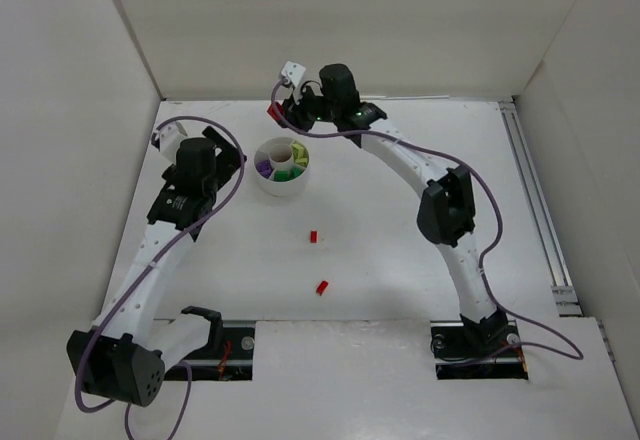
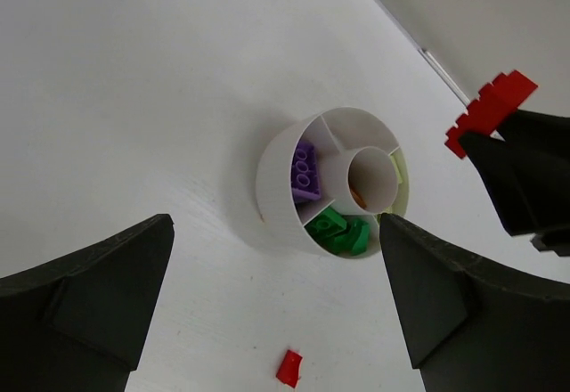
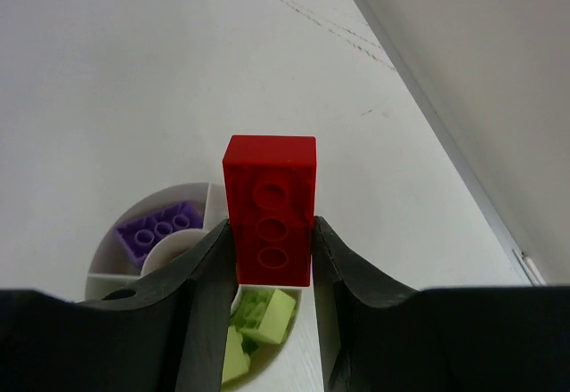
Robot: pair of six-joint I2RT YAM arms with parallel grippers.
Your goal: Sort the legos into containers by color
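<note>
The round white tub (image 1: pixel 268 187) stands toward the back of the table. It holds lavender (image 2: pixel 305 167), green (image 2: pixel 341 230) and pale yellow (image 3: pixel 258 321) legos in separate wedges. My right gripper (image 1: pixel 279 112) is shut on a red lego (image 3: pixel 270 209) and holds it upright above the tub's far rim; the lego also shows in the left wrist view (image 2: pixel 490 111). My left gripper (image 2: pixel 274 224) is open and empty, just left of the tub and facing it. Two red legos (image 1: pixel 313 235) (image 1: pixel 322 286) lie on the table nearer the bases; one shows in the left wrist view (image 2: pixel 289 367).
White walls close in the table on the left, back and right. A metal rail (image 1: pixel 535 210) runs along the right edge. Purple cables loop around both arms.
</note>
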